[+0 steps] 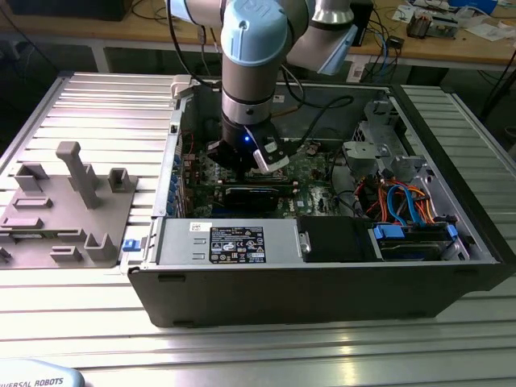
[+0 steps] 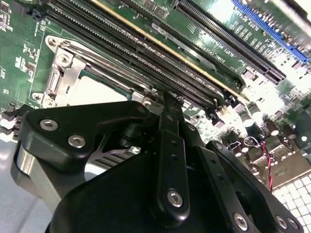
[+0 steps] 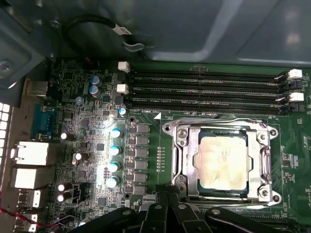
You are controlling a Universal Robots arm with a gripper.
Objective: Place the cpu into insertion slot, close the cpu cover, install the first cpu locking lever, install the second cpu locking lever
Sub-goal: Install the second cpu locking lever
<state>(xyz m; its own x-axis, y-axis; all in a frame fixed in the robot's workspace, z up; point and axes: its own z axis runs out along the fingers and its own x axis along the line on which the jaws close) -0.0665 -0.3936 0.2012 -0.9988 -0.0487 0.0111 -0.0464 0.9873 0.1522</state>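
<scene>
Cpu (image 3: 223, 162) seated in the insertion slot (image 3: 181, 160), cpu cover (image 3: 265, 158) down around it.
My fingers (image 3: 167, 194) are pinched together just beside the socket, inside the open computer case (image 1: 322, 290) on the ribbed metal counter (image 1: 97, 105).

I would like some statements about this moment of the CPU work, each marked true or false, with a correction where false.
1. The cpu lies in the insertion slot on the green board. True.
2. The cpu cover is down around the chip, whose top shows through its window. True.
3. The pincer carries the chip above the board. False: the chip sits in the socket, and the pincer's tips are at the socket's edge.
4. The memory slots beside the socket are on a grey fixture outside the case. False: they sit on the board, inside the computer case.
</scene>
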